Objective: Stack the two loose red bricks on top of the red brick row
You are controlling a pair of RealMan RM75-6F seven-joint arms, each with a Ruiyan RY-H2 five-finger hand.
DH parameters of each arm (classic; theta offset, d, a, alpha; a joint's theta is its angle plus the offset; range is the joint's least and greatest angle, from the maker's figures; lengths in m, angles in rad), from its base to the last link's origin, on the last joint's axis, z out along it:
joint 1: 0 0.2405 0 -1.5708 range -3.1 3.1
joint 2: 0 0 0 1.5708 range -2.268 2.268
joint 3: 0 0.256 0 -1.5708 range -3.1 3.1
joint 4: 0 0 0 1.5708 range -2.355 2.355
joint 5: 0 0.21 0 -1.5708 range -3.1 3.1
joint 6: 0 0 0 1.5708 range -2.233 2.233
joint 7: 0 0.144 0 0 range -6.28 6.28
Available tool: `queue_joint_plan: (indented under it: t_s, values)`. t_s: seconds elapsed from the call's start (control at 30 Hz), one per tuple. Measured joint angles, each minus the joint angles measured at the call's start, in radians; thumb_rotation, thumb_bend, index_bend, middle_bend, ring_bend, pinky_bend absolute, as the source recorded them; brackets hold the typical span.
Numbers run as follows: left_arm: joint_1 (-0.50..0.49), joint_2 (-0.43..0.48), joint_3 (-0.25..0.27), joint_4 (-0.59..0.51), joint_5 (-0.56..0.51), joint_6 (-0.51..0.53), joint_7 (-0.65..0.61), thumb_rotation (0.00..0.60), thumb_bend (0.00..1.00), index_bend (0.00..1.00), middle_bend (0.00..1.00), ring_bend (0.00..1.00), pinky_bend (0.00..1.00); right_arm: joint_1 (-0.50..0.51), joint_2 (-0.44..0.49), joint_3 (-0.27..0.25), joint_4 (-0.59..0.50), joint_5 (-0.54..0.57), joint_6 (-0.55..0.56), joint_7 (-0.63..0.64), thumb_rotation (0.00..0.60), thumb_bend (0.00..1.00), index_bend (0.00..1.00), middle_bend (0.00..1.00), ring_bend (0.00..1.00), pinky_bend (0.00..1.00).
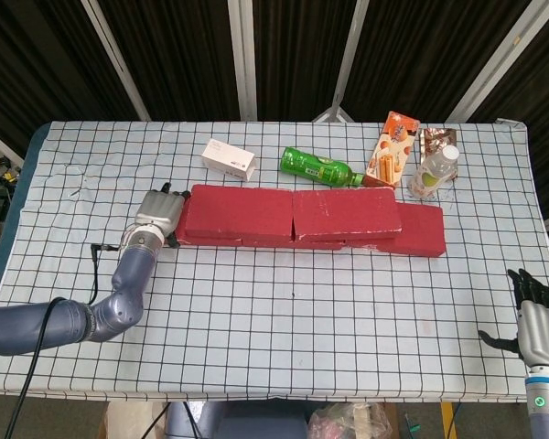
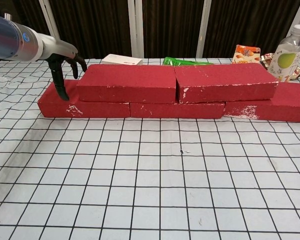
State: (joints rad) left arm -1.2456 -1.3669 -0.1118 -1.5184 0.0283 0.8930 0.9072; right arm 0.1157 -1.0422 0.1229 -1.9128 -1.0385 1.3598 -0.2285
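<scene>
Two red bricks lie end to end on top of the red brick row (image 2: 57,105): the left upper brick (image 1: 240,213) (image 2: 127,82) and the right upper brick (image 1: 346,213) (image 2: 222,81). The row's ends stick out past them on both sides (image 1: 421,229). My left hand (image 1: 158,212) (image 2: 65,62) hangs over the row's left end, fingers apart and pointing down, right beside the left upper brick's end. One fingertip (image 2: 64,95) touches the top of the bottom brick. It holds nothing. My right hand (image 1: 535,315) stays off the table's near right corner, fingers spread and empty.
Behind the bricks lie a white box (image 1: 228,159), a green bottle (image 1: 318,167) on its side, an orange snack box (image 1: 392,149), a snack packet (image 1: 436,139) and a clear bottle (image 1: 435,170). The checked tablecloth (image 1: 284,311) stretches in front.
</scene>
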Motion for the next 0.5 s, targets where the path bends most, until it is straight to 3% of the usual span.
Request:
queue_joint_plan:
  t_s: [0.5]
  values:
    - [-0.009, 0.021, 0.007, -0.022, -0.011, 0.002, 0.002, 0.600, 0.00, 0.17, 0.20, 0.01, 0.20, 0.000, -0.002, -0.003, -0.004, -0.003, 0.004, -0.007, 0.600, 0.15, 0.06, 0.00, 0.00, 0.00]
